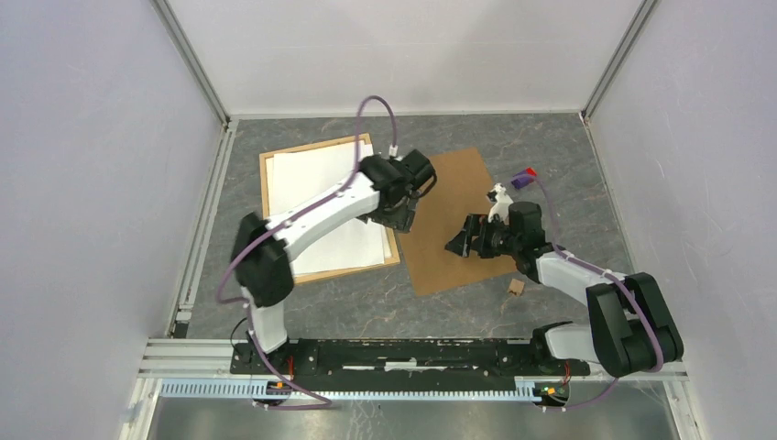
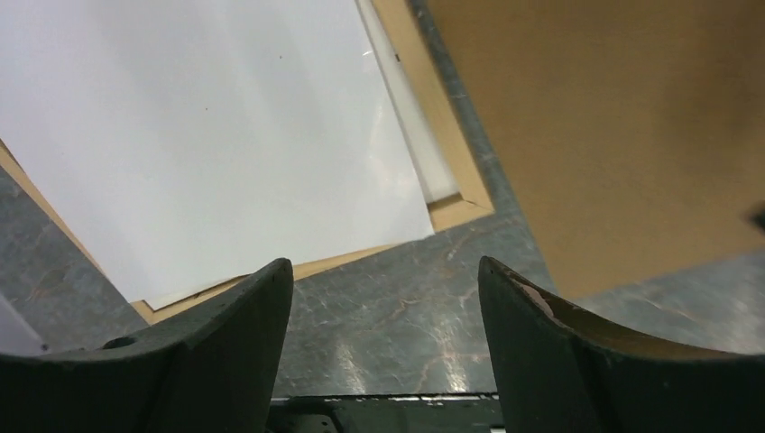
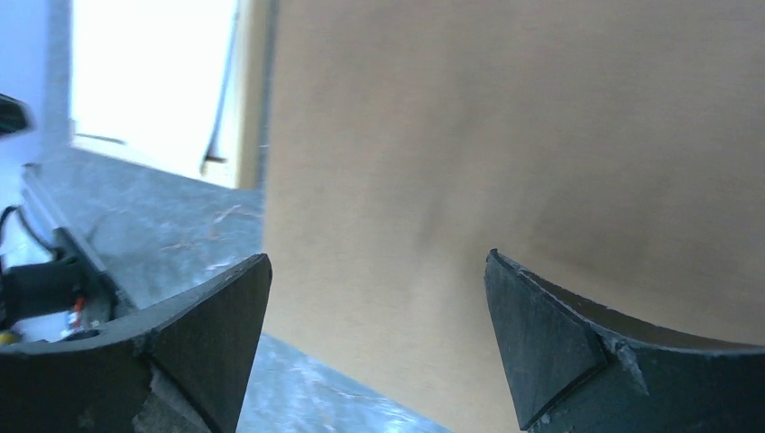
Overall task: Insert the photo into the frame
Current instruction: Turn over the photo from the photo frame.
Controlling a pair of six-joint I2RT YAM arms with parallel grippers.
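Observation:
The light wood frame (image 1: 267, 188) lies flat at the left of the table, with white sheets (image 1: 316, 183) lying in it. No sunflower print shows in any view. My left gripper (image 1: 400, 216) is open and empty, hovering over the frame's near right corner; its wrist view shows the frame rail (image 2: 448, 126), a white sheet (image 2: 225, 135) and bare table between the fingers (image 2: 383, 267). My right gripper (image 1: 458, 246) is open and empty, low over the near edge of the brown backing board (image 1: 458, 188), with the board (image 3: 505, 135) between its fingers (image 3: 379, 257).
The brown board (image 2: 622, 126) lies flat to the right of the frame, angled. A small wooden block (image 1: 516, 287) sits on the table near the right arm. White enclosure walls stand on three sides. An aluminium rail (image 1: 206, 229) runs along the left.

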